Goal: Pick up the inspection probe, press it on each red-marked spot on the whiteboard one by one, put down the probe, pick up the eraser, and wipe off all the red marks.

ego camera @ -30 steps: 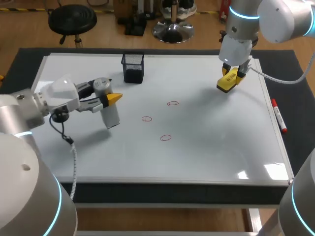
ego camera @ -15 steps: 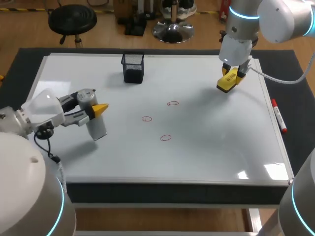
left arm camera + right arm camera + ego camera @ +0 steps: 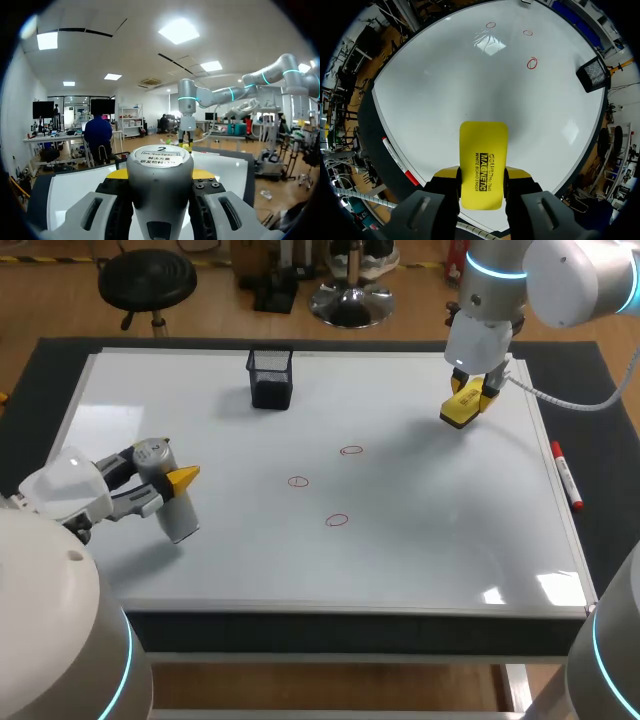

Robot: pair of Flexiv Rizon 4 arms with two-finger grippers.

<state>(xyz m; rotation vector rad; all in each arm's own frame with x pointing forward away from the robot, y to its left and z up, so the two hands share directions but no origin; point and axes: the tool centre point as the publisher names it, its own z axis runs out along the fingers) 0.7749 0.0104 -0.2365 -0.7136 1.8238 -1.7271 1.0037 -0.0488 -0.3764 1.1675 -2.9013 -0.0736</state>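
Well, the left end effector (image 3: pixel 170 485) grips the inspection probe (image 3: pixel 181 518), tilted, at the left side of the whiteboard (image 3: pixel 420 540) — the right end effector (image 3: pixel 470 400) clamps the yellow eraser (image 3: pixel 457 413) near the far right corner, with the red marks (image 3: pixel 298 481) between them.

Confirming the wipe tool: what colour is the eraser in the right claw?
Yellow with black print; the eraser shows best in the right wrist view.

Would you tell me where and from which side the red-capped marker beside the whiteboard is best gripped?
Take the marker at mid-barrel, coming straight down from above and closing across its width. It lies flat on the dark mat along the whiteboard's right edge, so its slim round sides are probably the only hold.
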